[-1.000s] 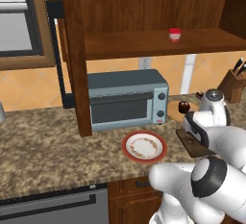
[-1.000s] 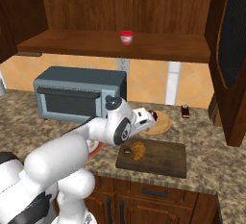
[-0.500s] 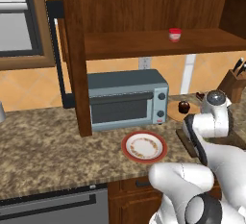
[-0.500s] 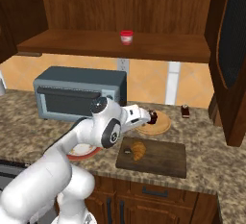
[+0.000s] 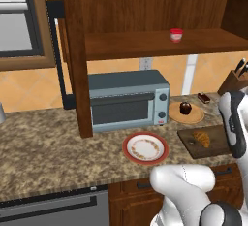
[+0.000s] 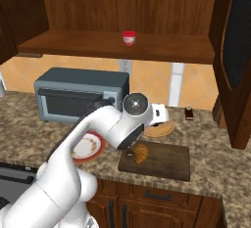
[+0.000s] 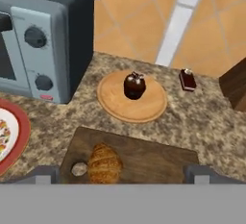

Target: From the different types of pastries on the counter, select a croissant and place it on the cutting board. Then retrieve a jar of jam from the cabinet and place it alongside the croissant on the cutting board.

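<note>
The golden-brown croissant [image 7: 104, 164] lies on the dark cutting board [image 7: 149, 153], near the end with the hole. My gripper [image 7: 122, 176] hovers above the board, open, its fingertips [image 7: 45, 174] wide apart and nothing held. The croissant [image 6: 141, 152] and board [image 6: 164, 162] sit at the counter's front edge. The red-lidded jar of jam [image 5: 177, 35] stands alone on the shelf of the open cabinet [image 5: 145, 43], well above the hand. The jar [image 6: 129, 37] is upright. A dark cupcake [image 7: 134, 85] rests on a round tan plate [image 7: 113, 105], and a dark cake slice [image 7: 187, 80] lies by the wall.
A grey toaster oven [image 5: 126, 101] stands under the shelf, left of the tan plate. A red-rimmed plate [image 5: 145, 147] lies in front of it. A knife block [image 5: 237, 79] is at the far right. The open cabinet door [image 6: 235, 51] hangs beside the board.
The arm has folded back and upward, and the hand has lifted a little off the board. The croissant stays where it lay on the cutting board. The jar has not moved.
</note>
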Robot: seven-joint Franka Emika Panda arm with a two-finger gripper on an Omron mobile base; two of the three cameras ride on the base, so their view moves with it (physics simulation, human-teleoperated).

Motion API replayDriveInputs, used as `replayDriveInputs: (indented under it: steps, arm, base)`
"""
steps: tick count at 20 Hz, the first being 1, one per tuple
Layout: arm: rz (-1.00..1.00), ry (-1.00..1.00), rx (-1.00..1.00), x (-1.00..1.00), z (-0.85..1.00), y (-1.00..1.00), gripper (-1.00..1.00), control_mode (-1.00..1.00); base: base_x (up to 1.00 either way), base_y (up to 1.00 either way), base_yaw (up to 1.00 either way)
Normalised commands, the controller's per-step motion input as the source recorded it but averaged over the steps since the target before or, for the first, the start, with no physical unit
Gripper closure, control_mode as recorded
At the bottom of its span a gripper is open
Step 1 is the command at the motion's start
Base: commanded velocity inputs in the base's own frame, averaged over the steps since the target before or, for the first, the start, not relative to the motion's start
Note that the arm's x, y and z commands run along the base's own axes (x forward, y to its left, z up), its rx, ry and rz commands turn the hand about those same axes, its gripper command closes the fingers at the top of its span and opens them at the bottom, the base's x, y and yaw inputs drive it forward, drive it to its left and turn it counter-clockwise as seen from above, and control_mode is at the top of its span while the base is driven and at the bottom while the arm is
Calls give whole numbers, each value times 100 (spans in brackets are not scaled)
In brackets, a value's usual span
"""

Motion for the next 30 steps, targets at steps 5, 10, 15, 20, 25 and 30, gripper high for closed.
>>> replayDriveInputs:
  steps: [5, 10, 15, 20, 25, 30]
  arm:
    - [-3, -42, -8, -61, 33, 17, -100, -100]
    - [-22, -43, -15, -11, 87, 84, -100, -100]
    - [-32, -18, -15, 1, 90, 94, -100, -100]
    - [-23, 3, 4, 0, 100, 40, -100, -100]
    - [-11, 10, 19, -2, 100, 8, -100, -100]
    - [-10, 15, 13, 4, 89, 5, -100, -100]
  base:
    - [0, 0, 0]
    - [0, 0, 0]
    - [0, 0, 0]
    - [0, 0, 0]
    - [0, 0, 0]
    - [0, 0, 0]
